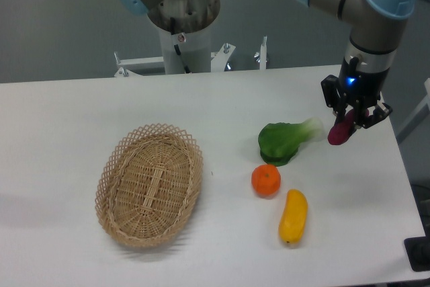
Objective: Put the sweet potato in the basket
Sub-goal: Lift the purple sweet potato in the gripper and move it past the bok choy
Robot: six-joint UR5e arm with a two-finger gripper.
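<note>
The magenta-purple sweet potato hangs tilted between the black fingers of my gripper, which is shut on it at the right side of the table, well above the surface. The oval tan wicker basket lies far off to the left, nothing in it. Between the two lie other food items.
A green leafy vegetable lies just left of the gripper. A round orange fruit and a yellow oblong vegetable sit below it. The robot base stands behind the table. The table's right edge is close to the gripper.
</note>
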